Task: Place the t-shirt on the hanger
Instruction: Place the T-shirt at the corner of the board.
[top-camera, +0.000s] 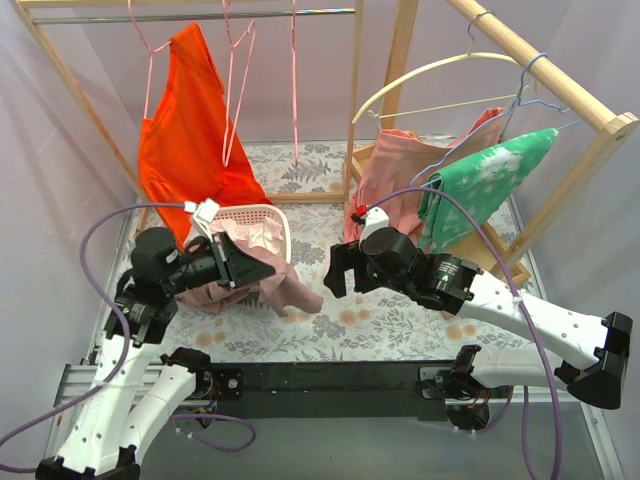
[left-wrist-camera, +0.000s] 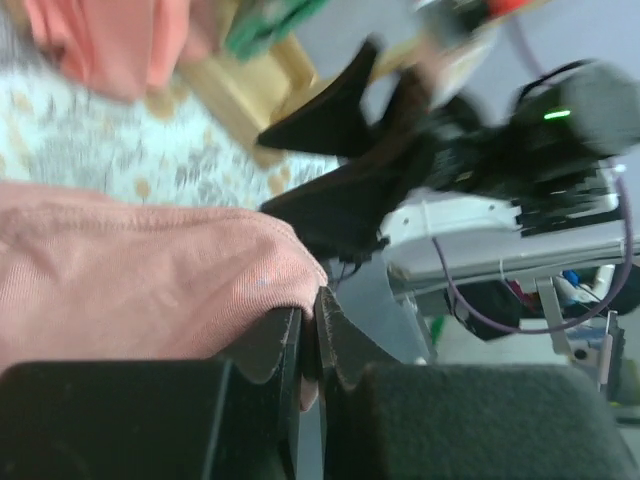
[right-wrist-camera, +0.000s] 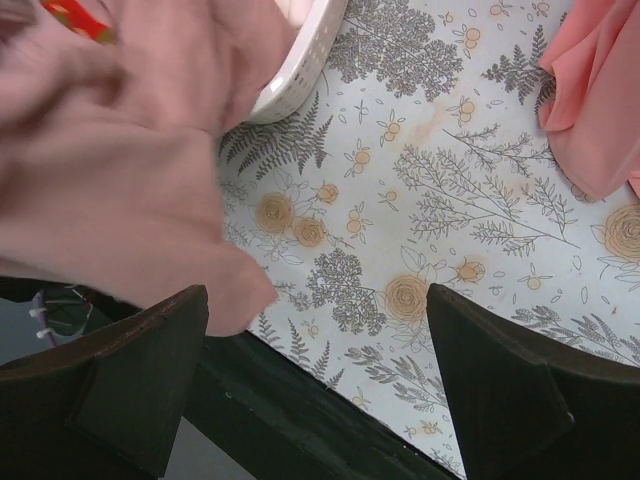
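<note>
The mauve-pink t-shirt spills from a white basket onto the floral cloth. My left gripper is shut on a fold of the t-shirt, the cloth pinched between its fingers. My right gripper is open and empty, just right of the shirt's trailing edge. Thin pink wire hangers hang from the back rail at the upper left, well away from both grippers.
A bright orange shirt hangs at the back left. On the right wooden rack hang a cream hanger, a light-blue hanger, a salmon-pink shirt and a green cloth. A black bar runs along the near edge.
</note>
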